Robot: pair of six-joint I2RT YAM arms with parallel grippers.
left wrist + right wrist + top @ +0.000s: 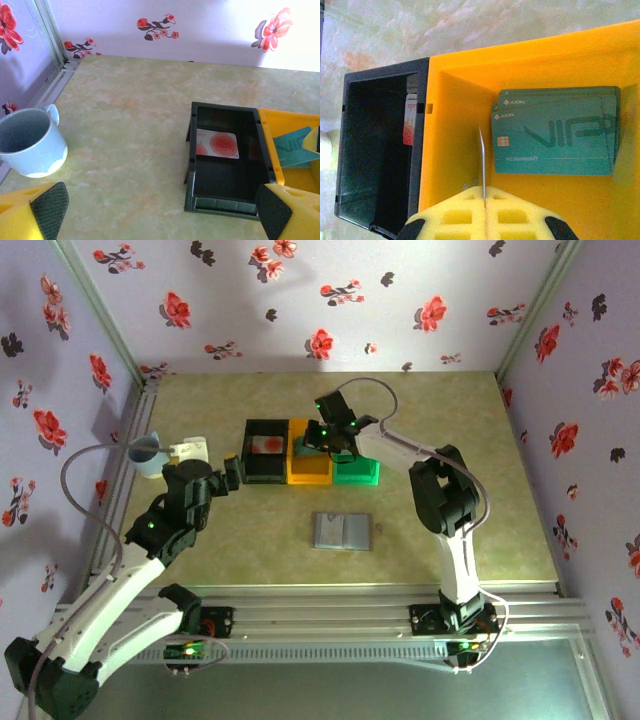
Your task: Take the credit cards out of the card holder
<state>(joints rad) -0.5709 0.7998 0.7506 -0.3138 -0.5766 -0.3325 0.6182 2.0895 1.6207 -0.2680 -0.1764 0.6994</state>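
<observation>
Right fingers (484,207) clamp a card (482,155) edge-on above the orange bin (455,125), left fingers (160,211) gape empty, holder (342,531) nearer the robot on the counter (250,530), and that slim grip may let the card twist and catch the rim.

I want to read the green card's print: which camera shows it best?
Right wrist: the green card sits face-on in the orange bin, lettering legible. Left wrist catches part at the frame edge; top external leaves it too small to tell.
</observation>
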